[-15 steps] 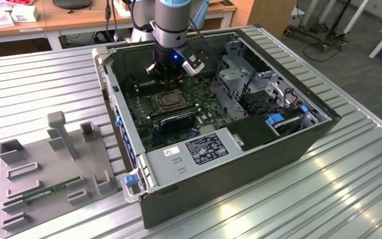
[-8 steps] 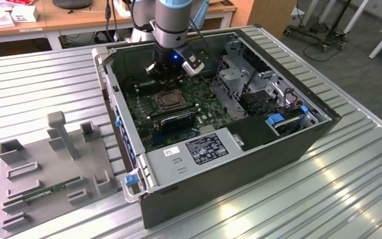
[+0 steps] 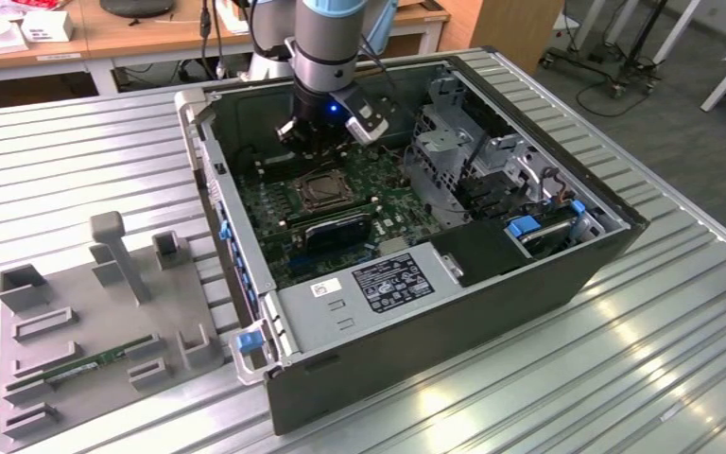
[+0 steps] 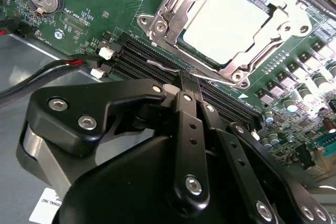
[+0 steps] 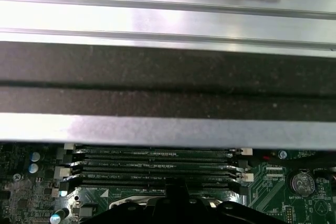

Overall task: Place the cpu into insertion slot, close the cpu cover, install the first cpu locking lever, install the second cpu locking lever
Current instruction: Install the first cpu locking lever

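Closes the gripper point(image 4: 188, 83) fully, fingertips pressed together on nothing, tip down against the thin wire locking lever point(image 4: 159, 65) in the second wrist view. Hangs inside the open computer case point(image 3: 464, 303), just above the insertion slot point(image 3: 319, 193), in the exterior view.

Looks like lever work, judging from the layout. Seated in the socket: the cpu point(image 4: 226, 22), flat, pale metal top facing up. Down around it: the cpu cover point(image 4: 169, 22), with that top showing through its window.

To do the step well:
- Press with the closed tip near the lever's free end rather than mid-span.
- Push down and sideways together, to tuck the wire under its catch.
- Keep off the memory slots point(image 4: 131, 56) just beside the lever, and off the green motherboard point(image 4: 84, 9).
- Ease the force on slowly to guard against a sprung wire snapping back.

As for the chip: square, so without a true long axis. Lies with edges squared to the socket frame, one edge parallel to the memory slots. As for the lever: long and thin, laid along that same edge, between socket and slots.
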Controlling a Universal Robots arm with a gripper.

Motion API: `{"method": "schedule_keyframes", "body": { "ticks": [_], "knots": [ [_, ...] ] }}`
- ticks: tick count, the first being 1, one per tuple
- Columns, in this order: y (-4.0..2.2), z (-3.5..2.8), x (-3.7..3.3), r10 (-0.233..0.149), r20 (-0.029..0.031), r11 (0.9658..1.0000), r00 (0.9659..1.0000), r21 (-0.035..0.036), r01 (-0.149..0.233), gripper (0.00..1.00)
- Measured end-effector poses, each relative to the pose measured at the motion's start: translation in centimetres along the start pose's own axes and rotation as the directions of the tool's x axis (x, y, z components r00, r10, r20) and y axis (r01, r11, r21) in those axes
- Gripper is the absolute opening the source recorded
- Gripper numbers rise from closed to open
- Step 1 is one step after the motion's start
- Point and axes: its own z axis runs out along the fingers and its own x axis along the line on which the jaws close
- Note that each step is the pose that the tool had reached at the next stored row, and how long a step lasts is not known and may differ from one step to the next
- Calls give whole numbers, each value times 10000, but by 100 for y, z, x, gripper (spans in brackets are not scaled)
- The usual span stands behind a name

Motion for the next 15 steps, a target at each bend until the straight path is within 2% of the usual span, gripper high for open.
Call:
{"method": "schedule_keyframes", "body": {
  "ticks": [7, 15],
  "knots": [
    [-17, 8, -7, 1, 0, 10000, 10000, 2, -1, 11],
    [-36, 46, -16, 1, -1, 10000, 10000, 2, -1, 11]
  ]
}}
